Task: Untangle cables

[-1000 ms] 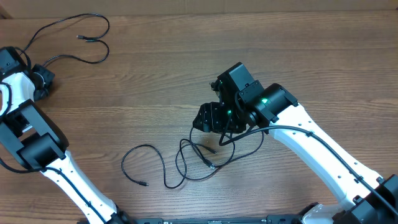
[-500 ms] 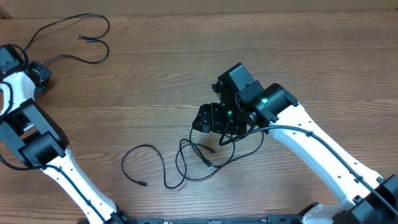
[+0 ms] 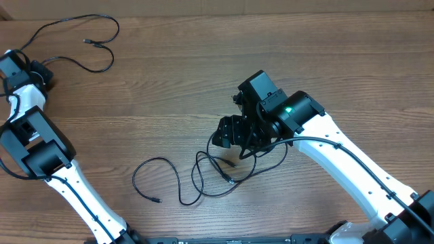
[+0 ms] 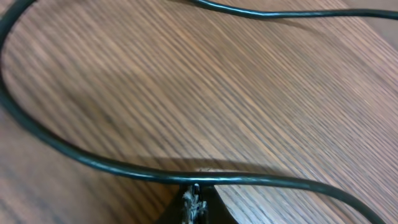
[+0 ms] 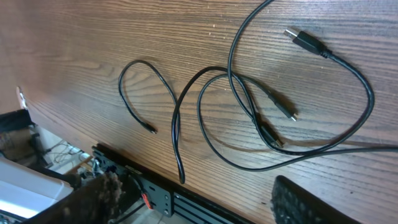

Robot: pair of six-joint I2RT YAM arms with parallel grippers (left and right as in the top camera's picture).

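Two or three black cables (image 3: 224, 177) lie tangled in loops on the wooden table at front centre. They also show in the right wrist view (image 5: 255, 112), with a USB plug (image 5: 305, 40) lying free. My right gripper (image 3: 229, 132) hovers high above and behind the tangle, open and empty, its fingers wide apart (image 5: 199, 204). Another black cable (image 3: 95, 43) lies in loops at the far left back. My left gripper (image 3: 42, 71) is shut on that cable, which runs across its closed jaws (image 4: 196, 190) in the left wrist view (image 4: 124, 168).
The table's front edge with a black metal rail (image 5: 168, 199) is close below the tangle. One thin cable loop (image 3: 146, 166) reaches out to the left of the tangle. The back of the table ends at a pale wall (image 3: 271, 5).
My left gripper has moved a little toward the back of the table with its cable, shifting the cable's near end. The right arm and the tangle have barely moved.
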